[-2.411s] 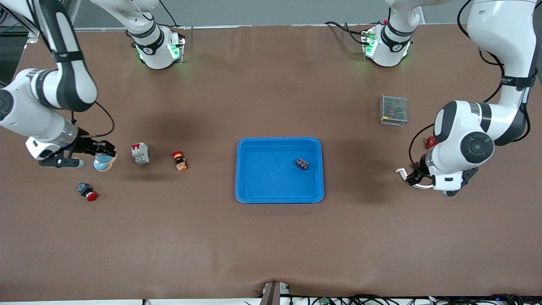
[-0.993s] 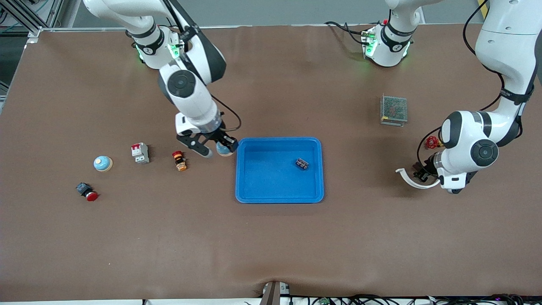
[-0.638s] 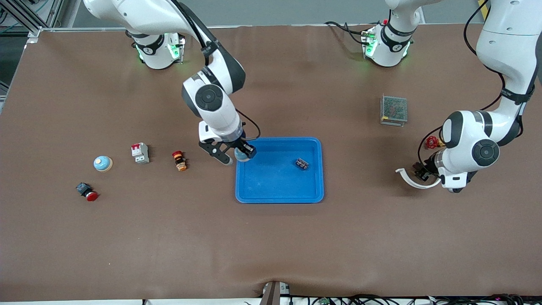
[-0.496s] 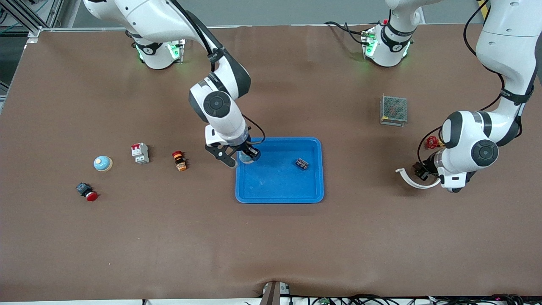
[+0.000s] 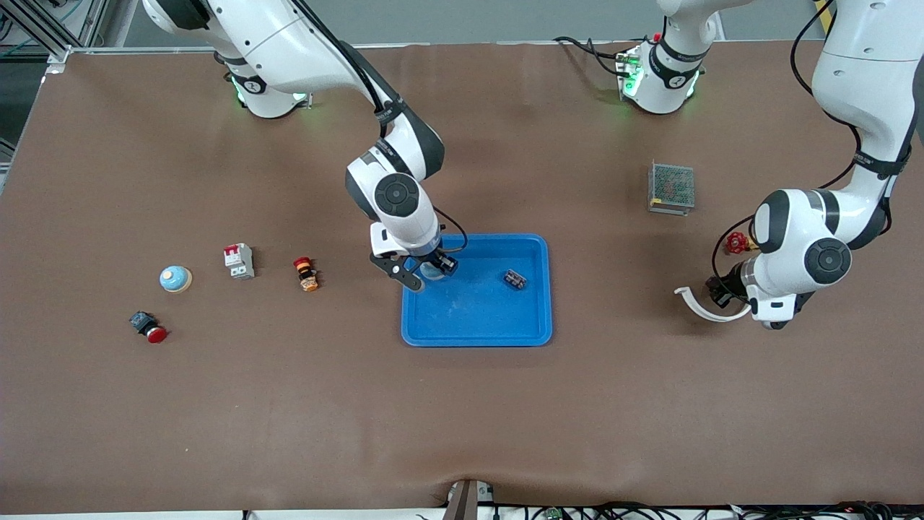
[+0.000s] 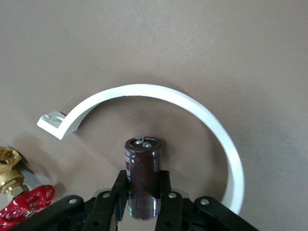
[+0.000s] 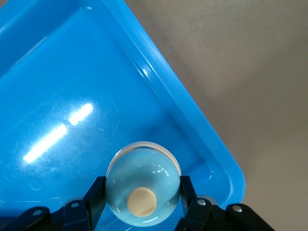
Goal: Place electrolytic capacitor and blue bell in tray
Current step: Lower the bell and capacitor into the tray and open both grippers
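The blue tray (image 5: 476, 339) lies mid-table. My right gripper (image 5: 426, 273) hangs low over its corner toward the right arm's end, shut on a light blue bell (image 7: 143, 190) with a cream button on top. The tray's rim (image 7: 192, 130) runs just beside the bell. My left gripper (image 5: 718, 290) is down at the table toward the left arm's end. It is shut on a dark brown electrolytic capacitor (image 6: 143, 163), which lies level between its fingers (image 6: 120, 183).
A small dark component (image 5: 515, 279) lies in the tray. A white curved strip (image 6: 192, 108) and a red-handled brass valve (image 6: 26, 202) flank the capacitor. A second blue bell (image 5: 175, 279), a white breaker (image 5: 239, 261), two push buttons (image 5: 306, 274) (image 5: 149, 327) and a mesh-topped box (image 5: 671, 188) stand around.
My right arm has carried the bell from near the second blue bell to over the tray. My left arm has stayed by the white strip.
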Controlling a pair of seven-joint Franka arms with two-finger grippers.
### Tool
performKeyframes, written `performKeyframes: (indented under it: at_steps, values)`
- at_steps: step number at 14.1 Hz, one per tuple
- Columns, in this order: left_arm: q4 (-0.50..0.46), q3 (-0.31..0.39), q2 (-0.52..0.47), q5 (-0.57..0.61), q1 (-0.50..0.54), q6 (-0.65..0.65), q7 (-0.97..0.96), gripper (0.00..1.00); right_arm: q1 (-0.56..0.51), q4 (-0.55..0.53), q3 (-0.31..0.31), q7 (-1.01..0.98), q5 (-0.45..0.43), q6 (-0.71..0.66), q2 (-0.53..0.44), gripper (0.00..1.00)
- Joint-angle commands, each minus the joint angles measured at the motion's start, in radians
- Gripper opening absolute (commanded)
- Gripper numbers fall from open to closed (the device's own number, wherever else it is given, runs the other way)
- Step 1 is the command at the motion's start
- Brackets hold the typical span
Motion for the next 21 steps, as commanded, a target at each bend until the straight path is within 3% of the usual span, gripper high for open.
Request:
performKeyframes:
  at_steps: [1,8,16,21]
  values:
    - [-0.003,-0.029,-0.072,0.013,-0.009,-0.060,-0.004,0.00,0.038,0.035,-0.015,0.043,-0.013,-0.022,0.022,0.00]
    - [0.100,-0.169,-0.085,0.007,-0.056,-0.156,-0.269,0.00,0.075,0.042,-0.020,0.106,-0.049,-0.011,0.068,0.00]
    - [0.318,-0.169,0.065,0.002,-0.305,-0.154,-0.666,0.00,0.078,0.085,-0.023,0.115,-0.059,-0.008,0.110,0.00]
    - [0.486,-0.169,0.199,0.004,-0.434,-0.151,-0.791,0.00,0.078,0.085,-0.035,0.117,-0.069,-0.006,0.116,0.00]
